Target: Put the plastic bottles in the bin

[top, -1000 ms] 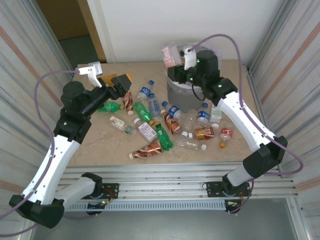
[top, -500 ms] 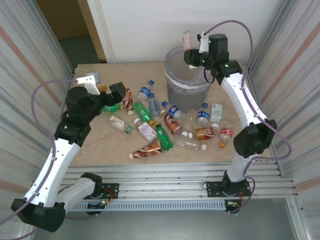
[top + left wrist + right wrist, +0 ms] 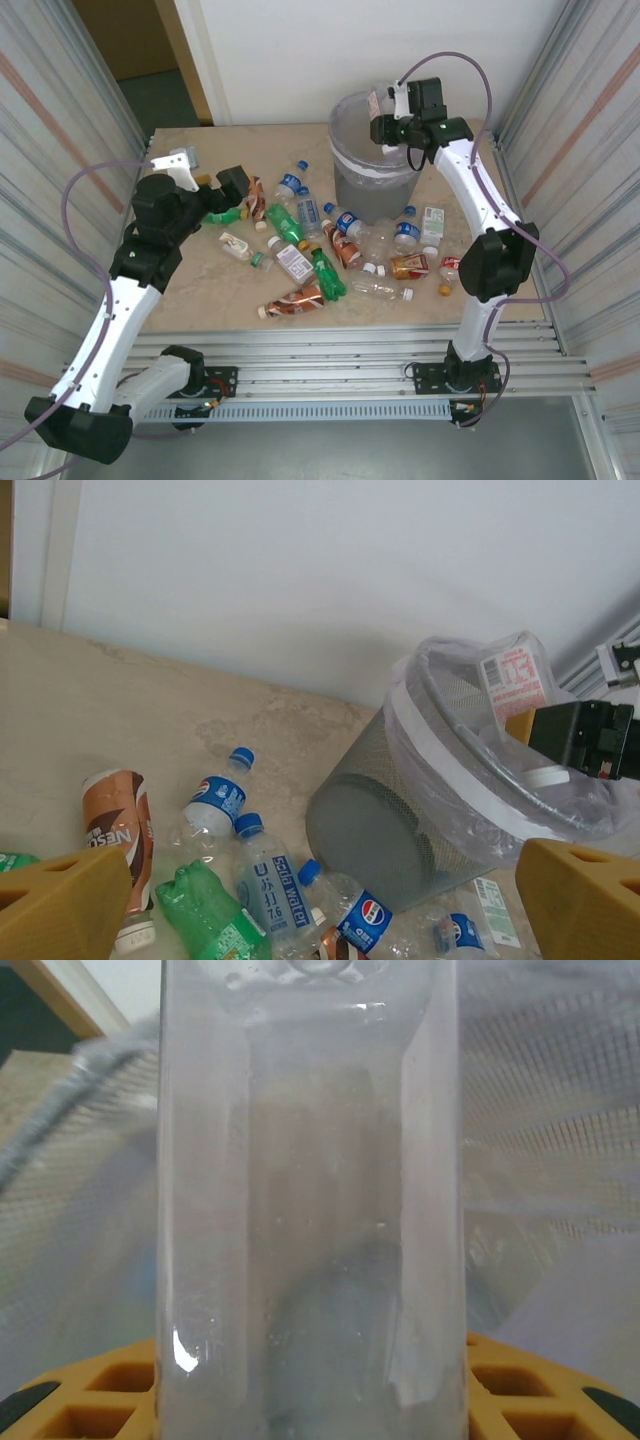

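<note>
The right arm has shifted a little to the right over the bin (image 3: pixel 347 150). The right gripper (image 3: pixel 384 122), clamped on a clear bottle with a red-and-white label (image 3: pixel 375 102), has come down from above the far rim to rim level over the bin's mouth. The left gripper (image 3: pixel 231 181), fingers apart, has drawn back slightly and sunk lower.

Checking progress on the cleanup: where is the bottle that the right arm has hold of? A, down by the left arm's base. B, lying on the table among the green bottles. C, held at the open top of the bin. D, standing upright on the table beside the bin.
C: the right gripper is shut on a clear bottle at the open top of the bin, whose mesh wall and liner show behind the bottle.
</note>
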